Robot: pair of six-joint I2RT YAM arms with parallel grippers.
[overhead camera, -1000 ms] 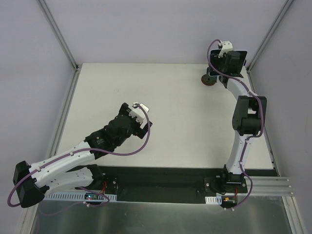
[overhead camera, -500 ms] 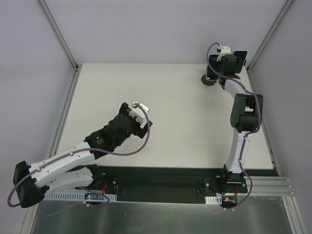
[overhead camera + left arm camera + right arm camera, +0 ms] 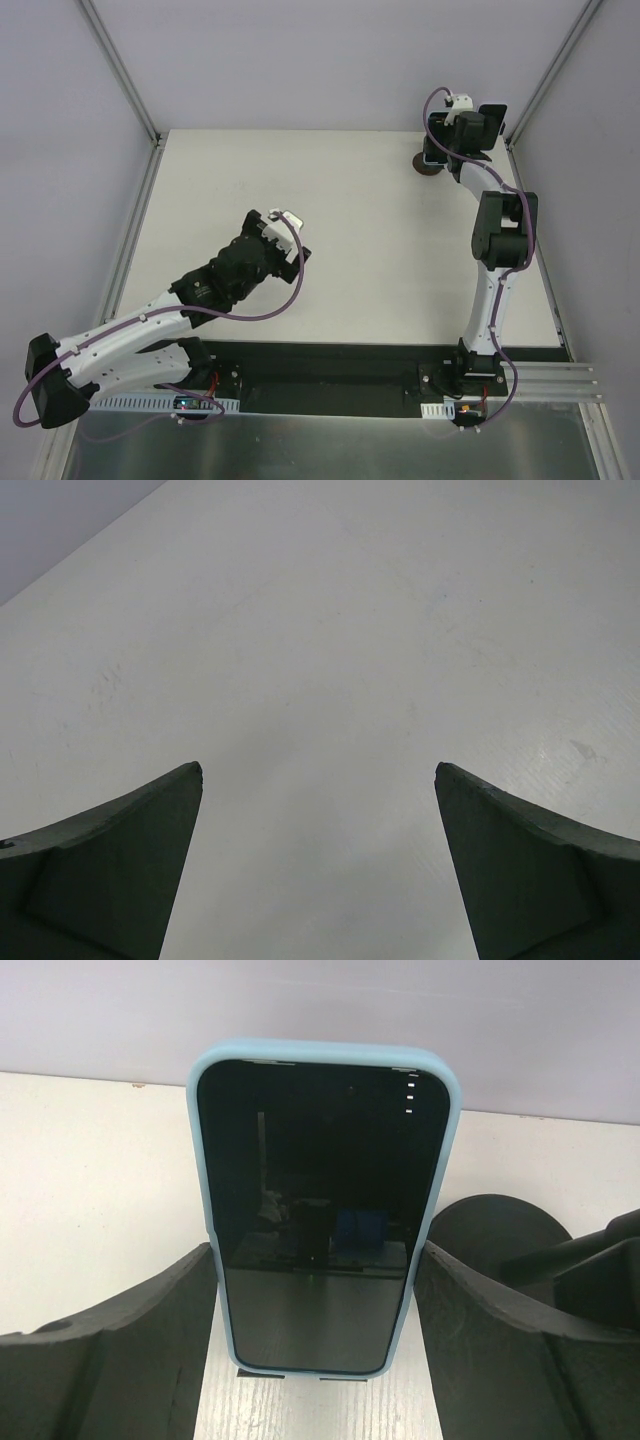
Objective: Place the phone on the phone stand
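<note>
The phone (image 3: 315, 1210) stands upright in the right wrist view, dark screen toward the camera, wrapped in a light-blue case (image 3: 320, 1050). The right gripper (image 3: 317, 1250) is clamped on it. Its two dark fingers (image 3: 130, 1350) meet the lower part of the phone's long edges, one on each side, with no gap showing between finger and case. Most of the phone rises clear above the fingertips. A thin dark strip lies just under its bottom edge, with the white table (image 3: 90, 1160) below that. The phone is held clear of the table.

The phone stand (image 3: 490, 1225) shows here as a round dark base with a dark arm and block above it, behind and to the right of the phone, partly covered by the right-hand finger. The phone is beside that base, not resting on it. From above, the stand sits near the table's far right corner, close to the back edge, and the right wrist hangs just over and beside it. The phone itself is hard to make out from there.

The left gripper (image 3: 318, 768) is spread wide and holds nothing — its fingertips are well apart, with only bare white table between them. In the top view the left arm reaches toward the middle of the table, left of centre, well apart from the stand.
</note>
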